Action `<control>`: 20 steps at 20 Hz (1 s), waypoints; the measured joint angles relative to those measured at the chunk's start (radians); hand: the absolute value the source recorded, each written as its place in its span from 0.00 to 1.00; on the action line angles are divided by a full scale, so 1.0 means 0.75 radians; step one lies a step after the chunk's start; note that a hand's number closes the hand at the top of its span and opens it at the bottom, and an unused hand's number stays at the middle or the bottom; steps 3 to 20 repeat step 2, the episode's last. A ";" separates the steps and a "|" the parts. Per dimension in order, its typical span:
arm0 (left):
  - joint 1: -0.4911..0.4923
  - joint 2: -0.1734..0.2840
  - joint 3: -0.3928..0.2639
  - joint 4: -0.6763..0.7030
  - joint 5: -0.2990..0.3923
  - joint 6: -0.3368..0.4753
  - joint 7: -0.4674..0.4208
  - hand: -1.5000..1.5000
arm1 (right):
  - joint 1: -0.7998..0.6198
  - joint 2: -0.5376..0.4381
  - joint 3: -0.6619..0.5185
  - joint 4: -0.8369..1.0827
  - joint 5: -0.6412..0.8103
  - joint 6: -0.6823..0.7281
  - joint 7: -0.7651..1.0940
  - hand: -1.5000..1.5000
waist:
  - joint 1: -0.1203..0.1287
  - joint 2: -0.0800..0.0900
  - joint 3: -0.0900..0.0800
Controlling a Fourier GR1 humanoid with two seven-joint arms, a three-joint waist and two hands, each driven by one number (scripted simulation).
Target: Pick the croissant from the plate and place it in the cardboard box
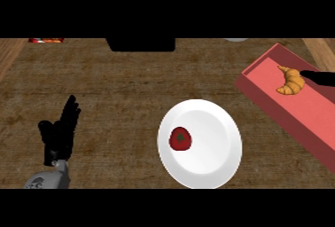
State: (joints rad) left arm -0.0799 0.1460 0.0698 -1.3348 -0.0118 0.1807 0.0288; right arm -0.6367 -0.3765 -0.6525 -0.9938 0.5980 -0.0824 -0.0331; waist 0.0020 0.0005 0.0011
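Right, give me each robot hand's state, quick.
Left robot hand: open, fingers straight up, resting, holding nothing.
Right robot hand: beside the croissant in the red box; fingers cannot be told.

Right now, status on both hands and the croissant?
Left hand open, resting lower left. Right hand beside golden croissant over red cardboard box; grip unclear. Red tomato on white plate.

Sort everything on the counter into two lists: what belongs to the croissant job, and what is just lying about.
Belongs to the job:
croissant, lying in the box
red cardboard box
white plate
right hand, by the croissant

Lying about:
tomato on the plate
left hand, resting open at lower left
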 measured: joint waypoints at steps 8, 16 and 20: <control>0.007 0.005 0.003 -0.018 0.005 -0.003 0.018 0.50 | 0.020 -0.009 -0.055 -0.023 -0.095 0.036 -0.030 0.00 | -0.004 -0.002 0.000; 0.007 0.005 0.003 -0.018 0.005 -0.003 0.018 0.50 | 0.020 -0.009 -0.055 -0.023 -0.095 0.036 -0.030 0.00 | -0.004 -0.002 0.000; 0.007 0.005 0.003 -0.018 0.005 -0.003 0.018 0.50 | 0.020 -0.009 -0.055 -0.023 -0.095 0.036 -0.030 0.00 | -0.004 -0.002 0.000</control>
